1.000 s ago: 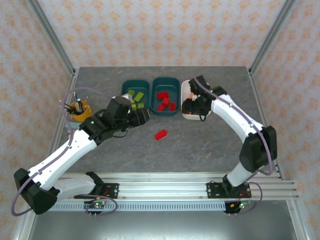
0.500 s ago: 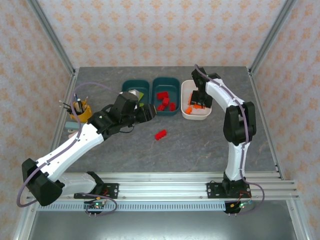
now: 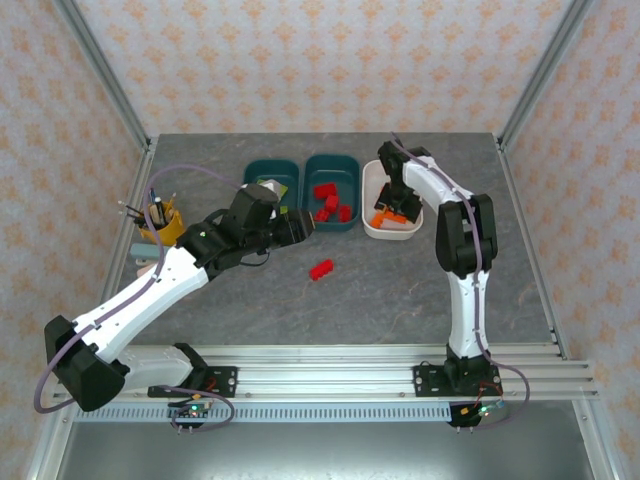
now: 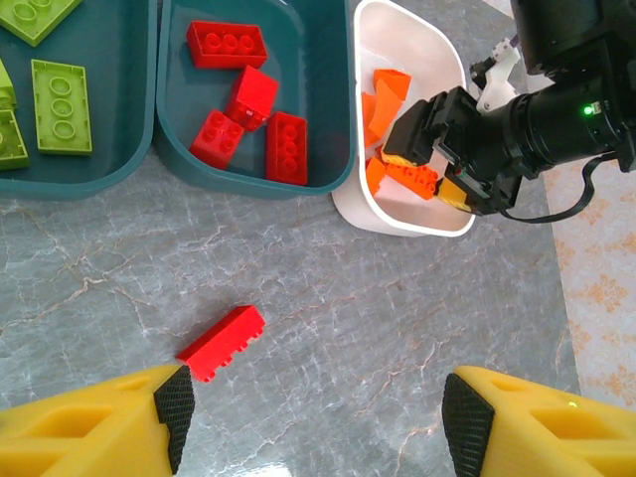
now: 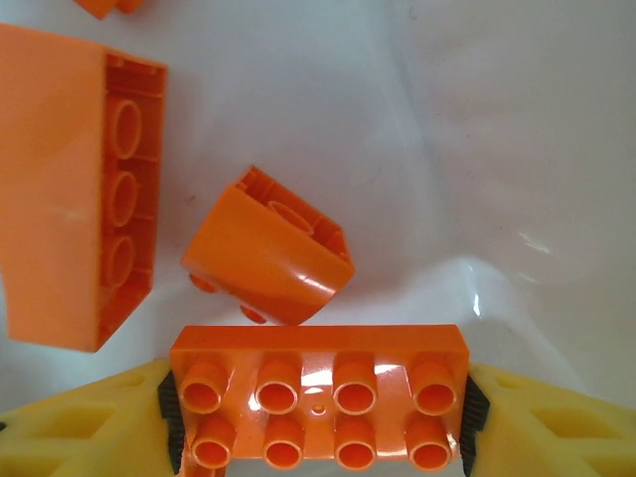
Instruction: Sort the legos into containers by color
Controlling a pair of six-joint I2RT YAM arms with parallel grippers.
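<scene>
The orange brick point(image 5: 318, 397), a glossy plastic piece with two rows of four round studs, is held at its short ends between the black pads of the right tool point(image 4: 429, 171), just above the floor of the white tray point(image 4: 417, 60). Beside it lie a sloped orange piece point(image 5: 268, 248) and a longer one point(image 5: 75, 189) on its side, hollow face showing. This tray is shallow, smooth, with rounded corners, and stands at the right end of a row. Touching it on the left is a dark teal tray point(image 4: 318, 60) with four red bricks point(image 4: 286, 147), then a second teal tray point(image 4: 99, 169) with lime green bricks point(image 4: 62, 106). In front of the row the grey, marble-like tabletop point(image 4: 397, 318) gives wide room. One red brick point(image 4: 222, 343) lies there alone, diagonal. The left tool point(image 4: 318, 417) hangs over this area, its yellow fingers wide apart and holding nothing.
</scene>
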